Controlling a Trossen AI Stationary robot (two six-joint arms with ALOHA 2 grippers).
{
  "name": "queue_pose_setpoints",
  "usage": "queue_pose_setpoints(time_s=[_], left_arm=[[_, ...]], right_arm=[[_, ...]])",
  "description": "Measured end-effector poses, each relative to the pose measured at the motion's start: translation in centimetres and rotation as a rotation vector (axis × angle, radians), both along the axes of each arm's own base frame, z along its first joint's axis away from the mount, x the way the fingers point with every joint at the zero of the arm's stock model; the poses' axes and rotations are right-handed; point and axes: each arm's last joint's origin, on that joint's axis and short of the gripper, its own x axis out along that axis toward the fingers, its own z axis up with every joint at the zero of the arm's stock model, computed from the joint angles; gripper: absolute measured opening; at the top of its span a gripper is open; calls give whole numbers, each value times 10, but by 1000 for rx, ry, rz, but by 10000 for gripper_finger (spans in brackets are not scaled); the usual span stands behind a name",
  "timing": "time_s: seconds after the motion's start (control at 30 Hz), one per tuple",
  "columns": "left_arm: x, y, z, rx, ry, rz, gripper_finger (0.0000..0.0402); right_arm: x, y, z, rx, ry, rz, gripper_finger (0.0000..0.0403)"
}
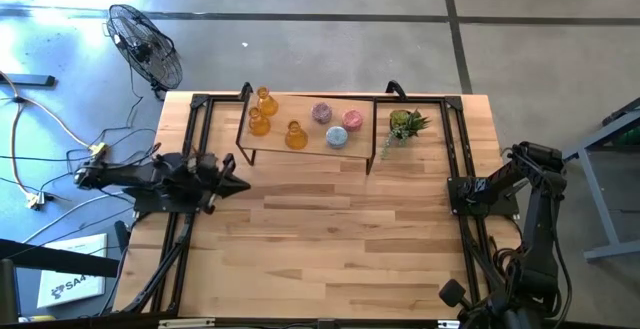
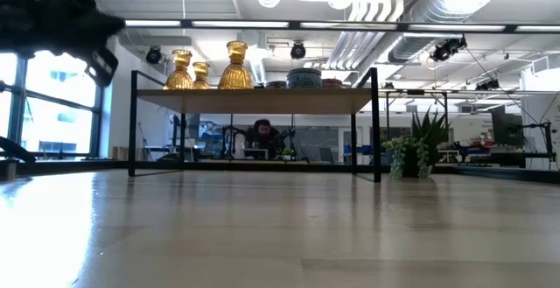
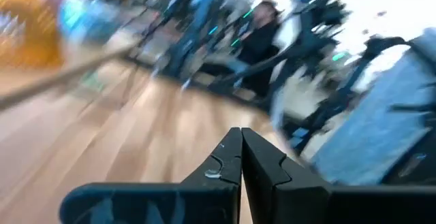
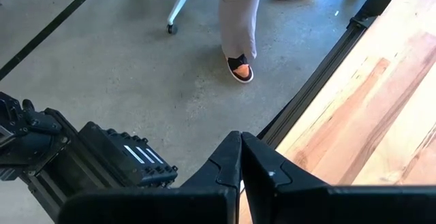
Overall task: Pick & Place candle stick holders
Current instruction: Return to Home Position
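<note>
On the black-framed wooden shelf (image 1: 310,151): amber glass candle holders (image 1: 295,135), pink holders (image 1: 352,119), blue holder (image 1: 337,136); left gripper (image 3: 240,134) and right gripper (image 4: 240,137) pinched closed, empty.

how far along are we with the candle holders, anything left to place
Placing looks done: all six candle stick holders stand on the shelf, three amber, two pink, one blue. Nothing is in hand: the left hand and right hand are shut and empty, at either side of the table. No holder is left on it; probably only parking the arms remains.
</note>
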Motion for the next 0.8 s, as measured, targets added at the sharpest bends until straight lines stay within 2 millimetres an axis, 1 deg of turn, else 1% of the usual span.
queue_pose_setpoints(time_s=[0.1, 0.33, 0.8], left_arm=[[1, 4, -5, -2, 52, 41, 0], [1, 12, -6, 1, 56, 114, 0], [1, 15, -6, 1, 53, 135, 1]], right_arm=[[0, 0, 0, 0, -1, -1, 5], [0, 0, 0, 0, 0, 0, 5], [0, 0, 0, 1, 0, 0, 4]])
